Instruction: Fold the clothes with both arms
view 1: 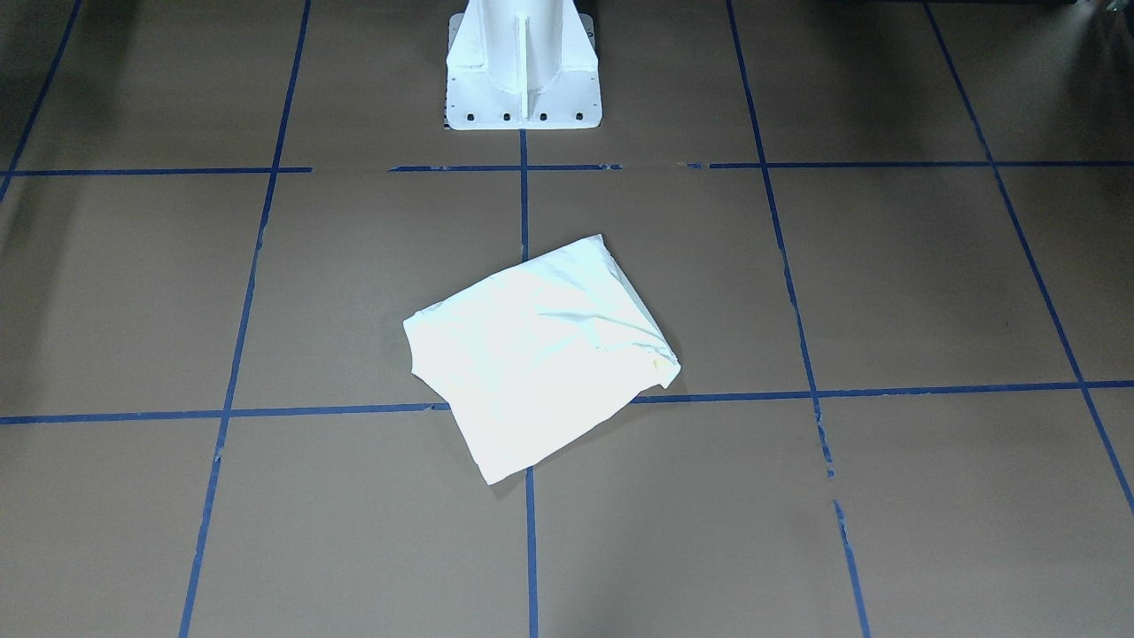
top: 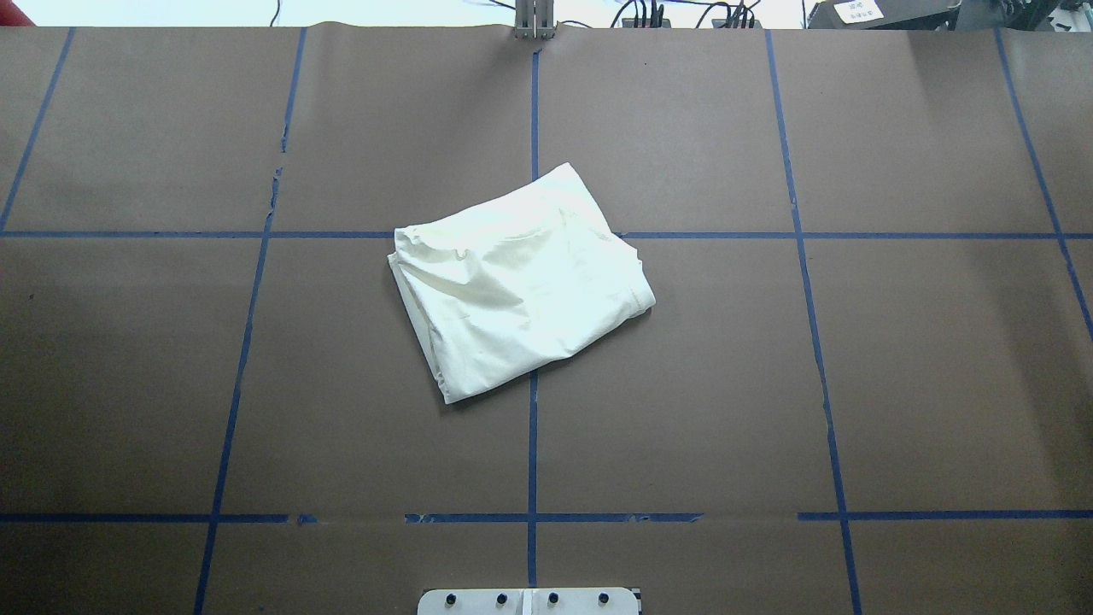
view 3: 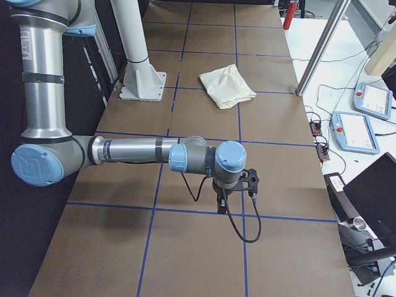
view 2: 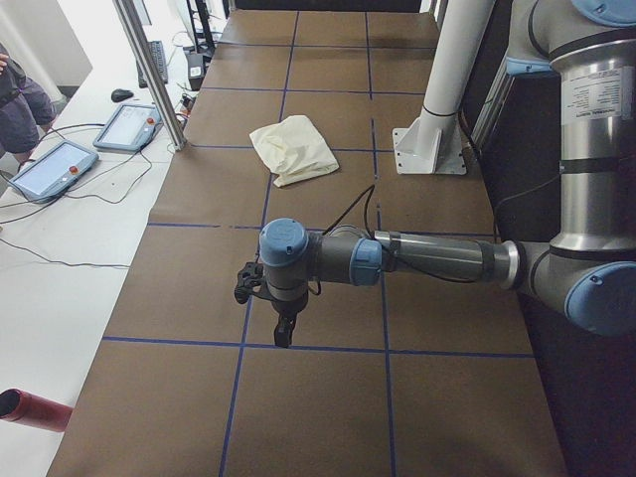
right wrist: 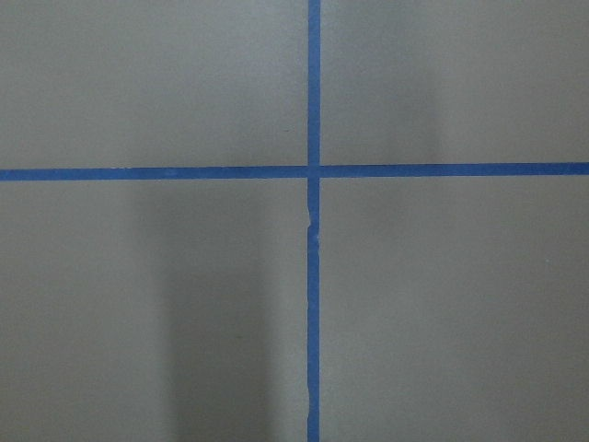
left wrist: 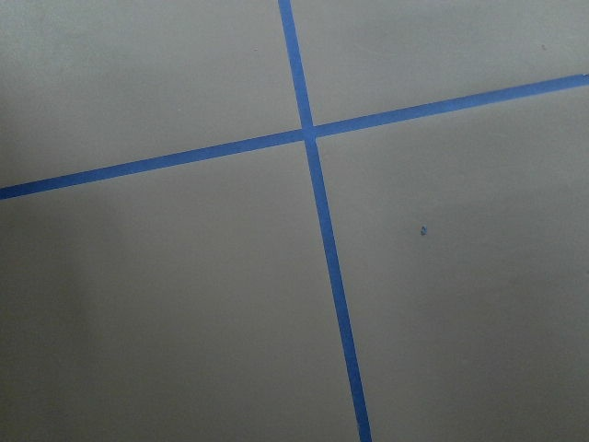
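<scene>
The cream shirt [view 1: 540, 354] lies folded into a tilted rectangle near the middle of the table, plain side up, with no print showing. It also shows in the overhead view [top: 521, 282] and both side views [view 2: 296, 149] [view 3: 228, 85]. My left gripper [view 2: 283, 333] hangs over bare table far from the shirt, toward the table's left end. My right gripper [view 3: 221, 204] hangs over bare table toward the right end. Both point down and hold no cloth. I cannot tell whether either is open or shut. Both wrist views show only brown table and blue tape.
The brown table [top: 768, 384] carries a grid of blue tape lines [top: 533, 444]. The white pedestal base [view 1: 523, 66] stands behind the shirt. Teach pendants [view 2: 60, 164] and cables lie off the table's far edge, by a metal post [view 2: 149, 70].
</scene>
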Motion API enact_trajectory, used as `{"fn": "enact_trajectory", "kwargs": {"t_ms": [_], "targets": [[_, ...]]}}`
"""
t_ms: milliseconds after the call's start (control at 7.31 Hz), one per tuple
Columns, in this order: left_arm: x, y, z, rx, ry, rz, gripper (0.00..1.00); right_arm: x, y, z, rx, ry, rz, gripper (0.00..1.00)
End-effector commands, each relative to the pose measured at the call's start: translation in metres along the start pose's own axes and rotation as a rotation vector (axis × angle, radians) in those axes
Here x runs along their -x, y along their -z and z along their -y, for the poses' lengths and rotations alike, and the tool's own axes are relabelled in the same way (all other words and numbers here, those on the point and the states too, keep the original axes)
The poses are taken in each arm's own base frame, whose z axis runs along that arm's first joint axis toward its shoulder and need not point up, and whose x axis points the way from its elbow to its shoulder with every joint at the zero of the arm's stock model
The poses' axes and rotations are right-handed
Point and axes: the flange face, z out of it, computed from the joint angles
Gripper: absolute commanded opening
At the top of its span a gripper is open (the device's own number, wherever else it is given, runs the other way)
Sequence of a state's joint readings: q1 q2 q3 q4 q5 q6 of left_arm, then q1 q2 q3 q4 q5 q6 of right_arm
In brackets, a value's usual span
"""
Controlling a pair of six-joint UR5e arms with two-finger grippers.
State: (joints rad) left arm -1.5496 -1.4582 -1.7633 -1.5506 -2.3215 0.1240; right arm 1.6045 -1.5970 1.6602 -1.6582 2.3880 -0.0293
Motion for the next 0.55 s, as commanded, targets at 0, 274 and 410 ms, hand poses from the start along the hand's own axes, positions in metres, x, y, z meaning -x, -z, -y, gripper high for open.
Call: {"fn": "enact_trajectory", "kwargs": {"t_ms": [0,274,410], "targets": [[0.0013,-0.0018,-0.0009,0.004,0.069,-0.001,1.00,-0.0027,-0.0019,-0.0024,-0.006,0.006,-0.007,1.00],[-0.0002,0.0001,0.0010,-0.007,0.201,-0.001,1.00,-0.0025,-0.0019,-0.0024,-0.006,0.006,-0.006,1.00],[0.0004,-0.0005,0.0008,-0.006,0.203,0.001,1.00,-0.0020,-0.0014,-0.0017,-0.007,0.006,-0.006,1.00]]}}
